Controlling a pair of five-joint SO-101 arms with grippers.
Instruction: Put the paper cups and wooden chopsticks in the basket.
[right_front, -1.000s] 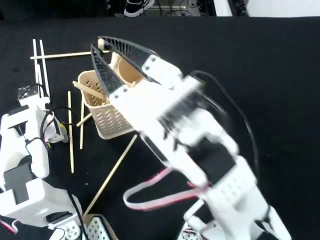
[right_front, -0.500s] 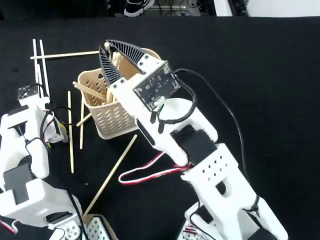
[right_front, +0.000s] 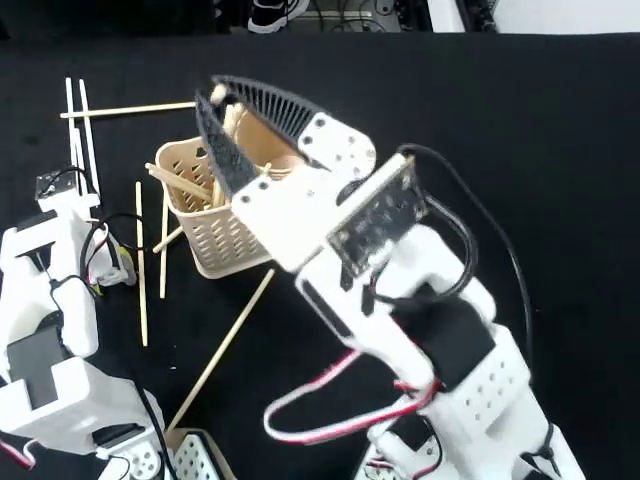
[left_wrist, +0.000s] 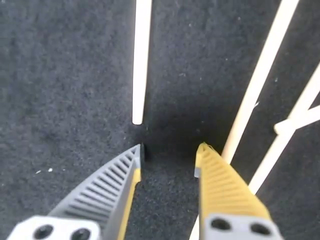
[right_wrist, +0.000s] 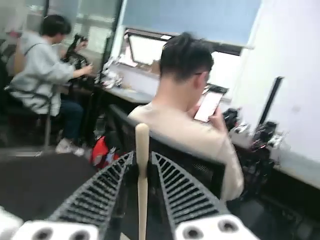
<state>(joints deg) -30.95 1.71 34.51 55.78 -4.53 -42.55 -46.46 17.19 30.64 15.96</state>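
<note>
One chopstick (right_wrist: 142, 137) clamped in right pincer (right_wrist: 142, 157) over basket (right_front: 220, 240); left pincer (left_wrist: 168, 152) gapes empty

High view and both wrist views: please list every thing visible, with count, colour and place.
table: one, black
basket: one, beige, left of centre
paper cup: at least one, brown, inside the basket
chopsticks in basket: at least one, pale wood
loose chopsticks: about seven, pale, on the table around the basket
held chopstick: one, pale, in the right gripper over the basket
left gripper: one, open, low over the table
right gripper: one, shut on the held chopstick
</note>
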